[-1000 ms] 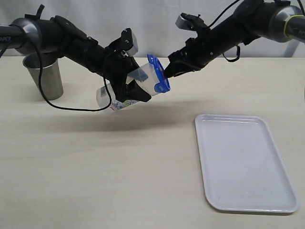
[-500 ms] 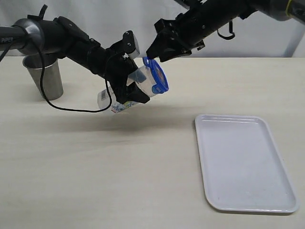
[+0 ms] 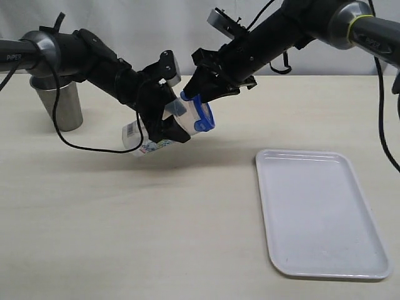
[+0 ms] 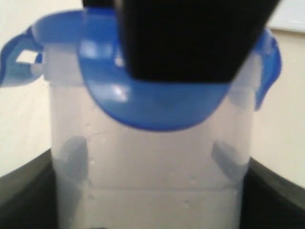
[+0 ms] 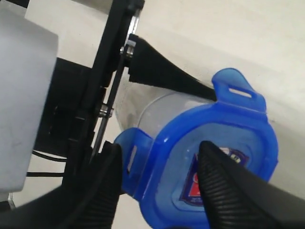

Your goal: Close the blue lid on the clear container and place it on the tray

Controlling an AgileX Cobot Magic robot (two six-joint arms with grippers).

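Holding the clear container (image 3: 142, 139) in the air above the table (image 3: 125, 225), tilted, with the blue lid (image 3: 201, 114) on its mouth.

Long axis slants. The labelled base is low, on the steel cup (image 3: 59, 103) side; the lidded mouth is higher and points toward the right arm. The lid covers the mouth, and its tabs flare outward rather than lying flat against the wall. The left gripper (image 3: 172, 119) clamps the container at mid-body, one jaw on each side wall. The right gripper (image 3: 201, 94) is at the lid with jaws parted. One finger (image 5: 228, 186) lies over the lid face by the sticker, the other sits beside a tab, and no grip is visible. The tray (image 3: 325, 154) lies flat on the table, well apart from the container.
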